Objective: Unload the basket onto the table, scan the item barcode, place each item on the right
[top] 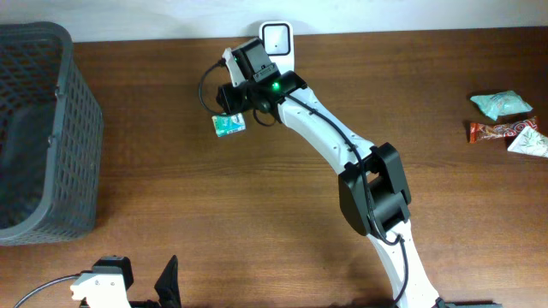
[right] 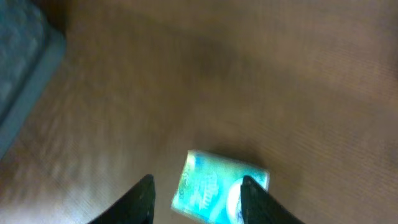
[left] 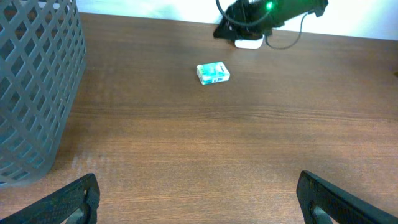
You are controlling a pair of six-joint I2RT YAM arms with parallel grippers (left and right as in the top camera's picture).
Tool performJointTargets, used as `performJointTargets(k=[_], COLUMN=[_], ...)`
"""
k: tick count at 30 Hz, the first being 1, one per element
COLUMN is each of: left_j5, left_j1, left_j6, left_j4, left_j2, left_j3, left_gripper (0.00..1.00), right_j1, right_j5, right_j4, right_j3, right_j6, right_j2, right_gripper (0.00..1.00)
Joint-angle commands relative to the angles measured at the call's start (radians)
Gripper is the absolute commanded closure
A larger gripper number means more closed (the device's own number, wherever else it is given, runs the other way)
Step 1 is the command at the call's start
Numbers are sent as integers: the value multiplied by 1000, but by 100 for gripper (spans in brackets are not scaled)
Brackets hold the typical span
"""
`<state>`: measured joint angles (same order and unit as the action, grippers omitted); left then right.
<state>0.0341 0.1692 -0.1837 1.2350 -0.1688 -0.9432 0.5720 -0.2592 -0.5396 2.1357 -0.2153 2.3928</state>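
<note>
Packet in teal point(top: 229, 125) lies on the table point(top: 257, 214), upper centre; right gripper point(right: 198, 182) spread above it, left gripper point(left: 198, 179) spread wide.

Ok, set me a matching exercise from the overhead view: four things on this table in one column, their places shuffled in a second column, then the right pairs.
Things:
1. grey mesh basket
2. small teal pack
3. white scanner
4. snack packets

Places:
A. at the far edge of the table, near the middle
B. at the right edge
C. at the left edge
D. on open wood, right of the basket and nearer than the scanner

Pairs: 1-C, 2-D, 3-A, 4-B
</note>
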Motion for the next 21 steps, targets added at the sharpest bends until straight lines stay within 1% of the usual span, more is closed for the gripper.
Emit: performJointTargets(k=[1,5,6,9,13,14,18,21], left_j5=[7,7,7,7,7,7,7,7], left_j1=[-2,-2,-2,-2,-2,-2,-2,-2], left_j6=[-3,-3,-3,-3,-3,-3,-3,-3], left_j4=[-2,-2,-2,-2,-2,-2,-2,-2], left_j2=[7,7,7,7,7,7,7,7], left_j3=[2,2,2,2,2,2,2,2], left_gripper=[1,1,1,1,1,1,1,1], right_j1=[-2,-2,-2,-2,-2,-2,-2,-2], right_j5=[72,77,76,76,71,56,-84,-132], right_j4=[74,163,173,148,67,40,-120,-239], right_j3=[11,11,11,10,10,10,11,11], right_j6=[9,8,5,-2,-2,-2,-3,-29], right_j2=[49,119,141,163,165,161,120,69], right_gripper=[63,62,59,58,59,61,66,66])
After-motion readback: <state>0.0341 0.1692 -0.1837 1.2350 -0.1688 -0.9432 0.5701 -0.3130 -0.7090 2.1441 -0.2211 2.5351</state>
